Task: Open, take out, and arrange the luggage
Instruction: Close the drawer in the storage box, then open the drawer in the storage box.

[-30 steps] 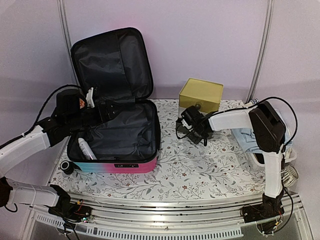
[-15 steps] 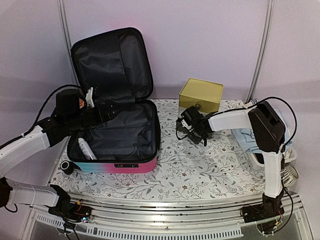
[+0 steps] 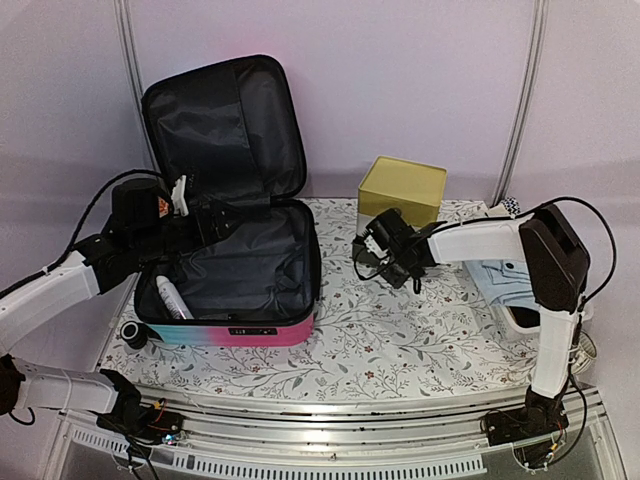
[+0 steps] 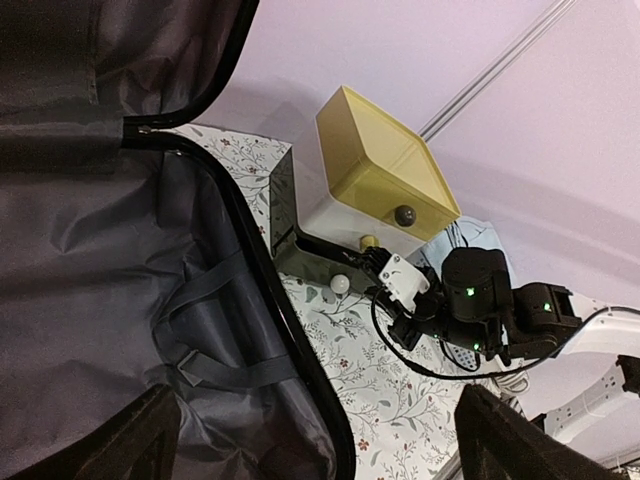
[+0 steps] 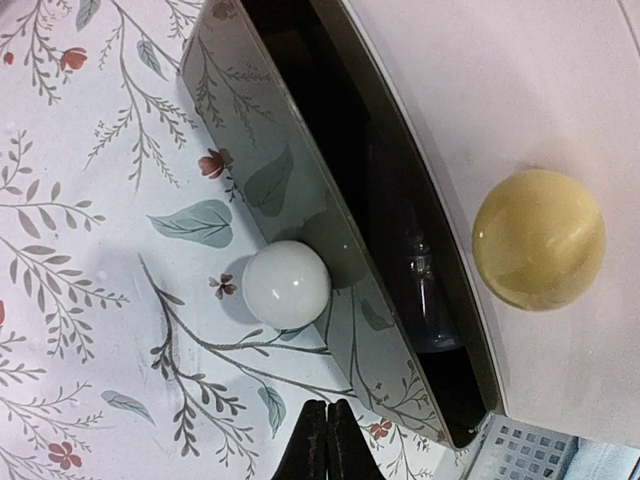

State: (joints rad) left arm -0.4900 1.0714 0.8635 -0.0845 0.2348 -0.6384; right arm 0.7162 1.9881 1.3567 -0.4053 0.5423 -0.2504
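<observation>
Pale lilac wall (image 3: 400, 70) behind floral-clothed table (image 3: 400, 345).

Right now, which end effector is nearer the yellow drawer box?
Right. The right end effector is shut by the white knob of the drawer box; the left end effector hangs open over the luggage.

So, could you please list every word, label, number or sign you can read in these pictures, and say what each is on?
No text can be read in any view.
Pale marking on the front edge of the luggage: too small to read.
Orange sticker on the left arm: blurred, no letters can be made out.
</observation>
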